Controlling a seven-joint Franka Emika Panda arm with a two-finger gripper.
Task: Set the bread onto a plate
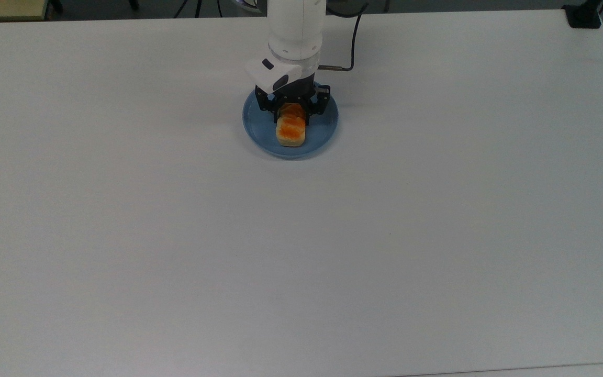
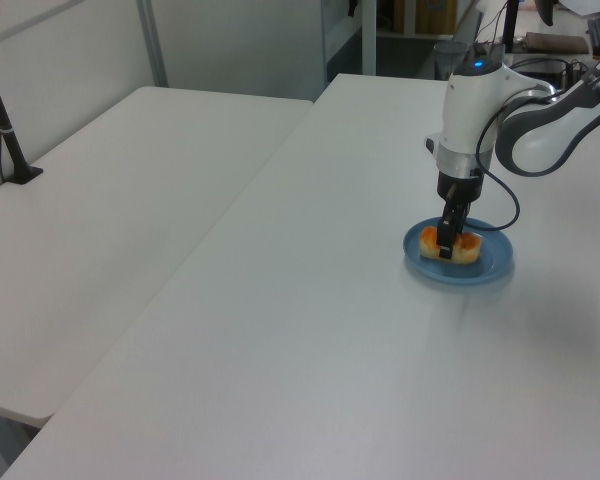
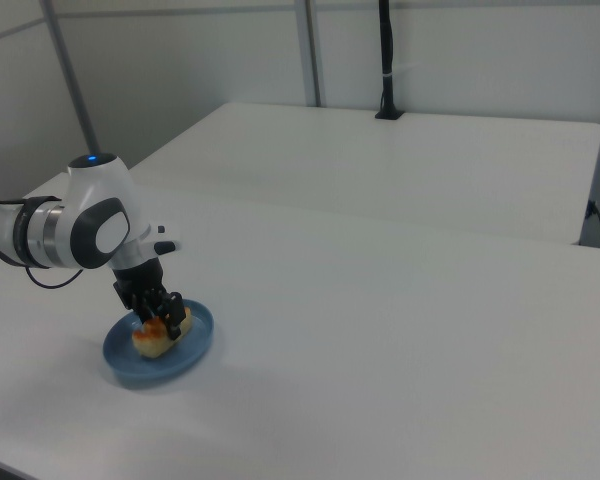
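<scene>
From where I stand, the white tabletop is broad and plain, and everything sits near its far edge in the top view, about midway between the far corners. The round blue plate lies flat there, well apart from the near edge and from both side edges. On it lies the bread, a small loaf with an orange-brown top and pale sides; it runs from the plate's middle toward the near rim in the top view, all within the rim.

The gripper comes straight down from the white arm and stands over the loaf's far end. Its 2 black fingers sit on either side of the bread, opening away from it.

In the left view the plate is by the tabletop's right side, the bread on it, and the gripper upright over the loaf. In the right view the plate sits by the near left corner, with the bread under the gripper.

A black cable loops beside the arm.
</scene>
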